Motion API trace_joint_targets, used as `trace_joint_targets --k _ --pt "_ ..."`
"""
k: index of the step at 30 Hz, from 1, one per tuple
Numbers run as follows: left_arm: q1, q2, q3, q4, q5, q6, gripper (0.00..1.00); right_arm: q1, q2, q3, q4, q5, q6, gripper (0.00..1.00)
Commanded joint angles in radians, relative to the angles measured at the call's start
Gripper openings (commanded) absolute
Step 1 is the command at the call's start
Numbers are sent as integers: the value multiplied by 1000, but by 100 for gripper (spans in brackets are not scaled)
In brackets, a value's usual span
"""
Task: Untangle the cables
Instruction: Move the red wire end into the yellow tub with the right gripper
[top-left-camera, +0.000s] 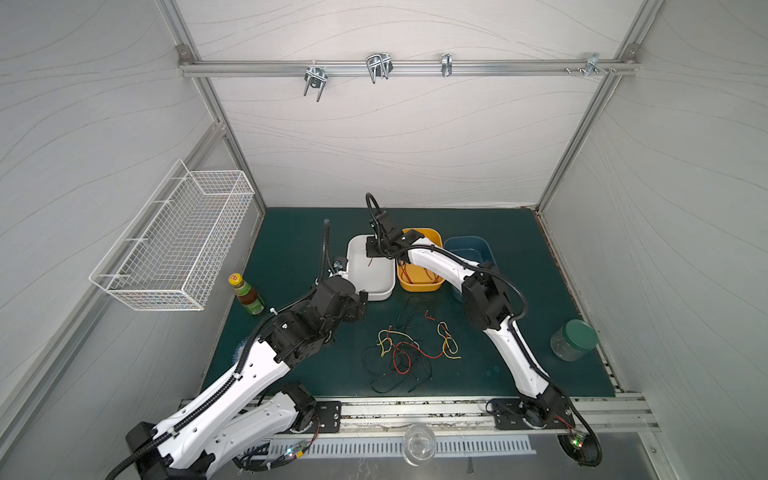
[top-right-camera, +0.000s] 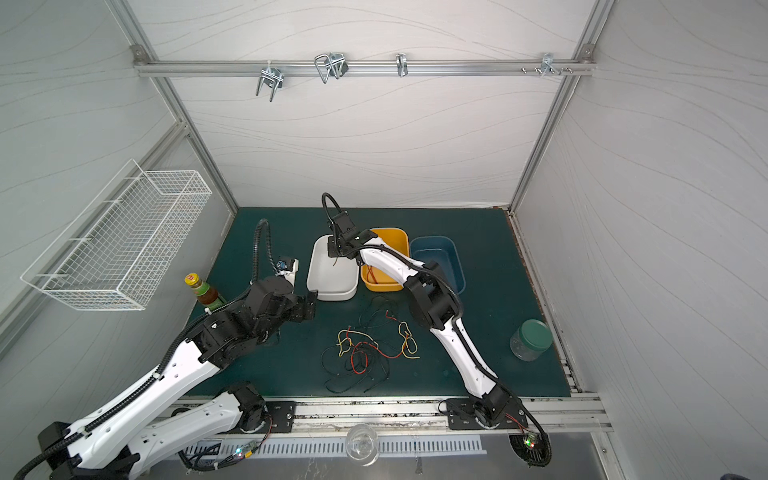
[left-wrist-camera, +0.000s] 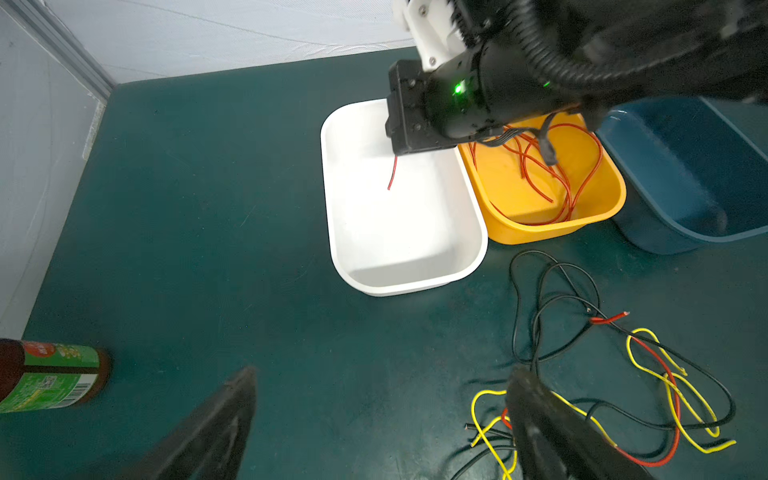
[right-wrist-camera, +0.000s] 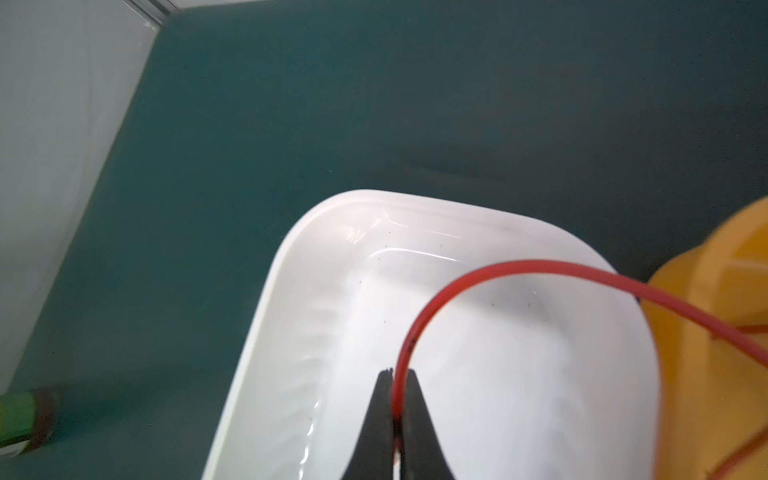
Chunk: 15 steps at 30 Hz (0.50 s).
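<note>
Right gripper (right-wrist-camera: 394, 399): jaws pinched together on a red cable (right-wrist-camera: 519, 266), which arcs out from the tips and runs off toward the yellow bin (right-wrist-camera: 706, 299). This gripper hangs over the white bin (right-wrist-camera: 291, 299), upper centre in both top views, and a short red end dangles beneath it into that bin. More red cables (left-wrist-camera: 540, 174) lie coiled in the yellow bin.

Left gripper (left-wrist-camera: 374, 415): jaws spread wide, holding nothing. It sits up and left of the tangle of cables (top-left-camera: 415, 349), which are red, black and yellow and lie loose on the green counter (top-left-camera: 548, 266) at lower centre, well apart from the right gripper.
</note>
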Motion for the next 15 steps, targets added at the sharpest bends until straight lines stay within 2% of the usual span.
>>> trace_joint_targets --k 1,10,15 --pt "3 -8 4 36 -6 3 95 -3 -155 -73 34 -30 -9 0" --pt "3 -2 4 37 -5 3 95 -106 -396 -400 97 -204 50 0" --pt "3 1 4 38 -8 4 95 -183 -428 -507 108 -289 45 0"
